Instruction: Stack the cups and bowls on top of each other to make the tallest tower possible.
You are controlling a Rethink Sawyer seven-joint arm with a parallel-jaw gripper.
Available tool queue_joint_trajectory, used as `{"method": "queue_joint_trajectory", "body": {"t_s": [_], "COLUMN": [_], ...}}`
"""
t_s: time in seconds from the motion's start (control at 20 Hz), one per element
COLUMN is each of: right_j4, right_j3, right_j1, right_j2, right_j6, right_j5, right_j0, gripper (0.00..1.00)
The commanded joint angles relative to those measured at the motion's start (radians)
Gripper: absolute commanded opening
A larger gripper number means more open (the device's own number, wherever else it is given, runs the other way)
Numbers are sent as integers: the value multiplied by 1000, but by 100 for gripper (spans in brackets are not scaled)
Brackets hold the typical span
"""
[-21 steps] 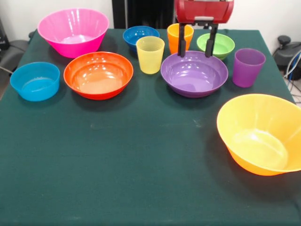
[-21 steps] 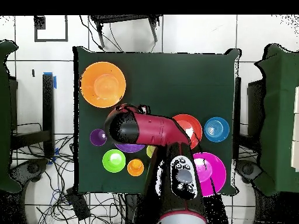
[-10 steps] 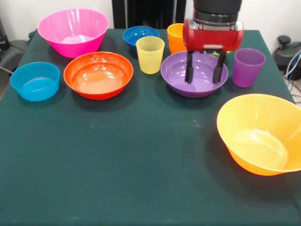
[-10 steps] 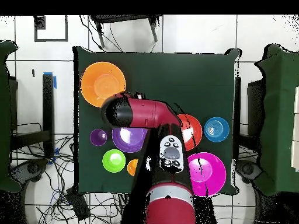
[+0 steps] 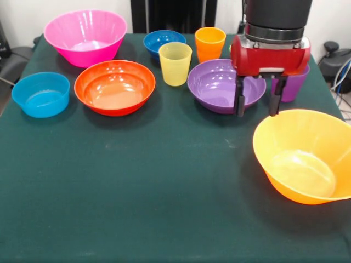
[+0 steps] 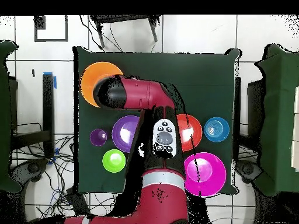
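My gripper (image 5: 256,107) is open and holds nothing. It hangs between the purple bowl (image 5: 216,85) and the far rim of the big yellow-orange bowl (image 5: 307,156). Behind it the purple cup (image 5: 300,82) shows only in part. Farther back stand the orange cup (image 5: 210,43), the yellow cup (image 5: 175,63) and the dark blue bowl (image 5: 163,41). To the left are the pink bowl (image 5: 85,35), the orange-red bowl (image 5: 114,86) and the light blue bowl (image 5: 41,94). The arm hides the green bowl (image 6: 114,160) in the front view. Nothing is stacked.
All pieces stand on a dark green cloth-covered table (image 5: 164,192). In the overhead view the arm (image 6: 146,96) covers part of the yellow-orange bowl (image 6: 89,79). Dark chairs (image 6: 9,134) and cables ring the table.
The arm has swung from over the purple bowl to the yellow-orange bowl's far rim. The gripper stays open and no cup or bowl has moved.
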Motion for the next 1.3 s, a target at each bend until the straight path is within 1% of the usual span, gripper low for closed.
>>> {"method": "queue_joint_trajectory", "body": {"t_s": [0.05,0.2,0.35,0.6,0.8,1.05,1.2,1.3], "right_j4": [15,18,30,59,81,93,83,67], "right_j3": [-163,-172,-205,-230,-230,-256,-273,-292], "right_j1": [69,92,138,199,218,254,273,303], "right_j2": [33,31,16,-20,-31,-32,-53,-68], "right_j6": [113,141,188,262,287,310,317,312], "right_j5": [165,147,147,102,82,71,65,52], "right_j0": [7,16,52,116,146,168,181,182], "gripper": [100,100,100,100,100,100,100,100]}}
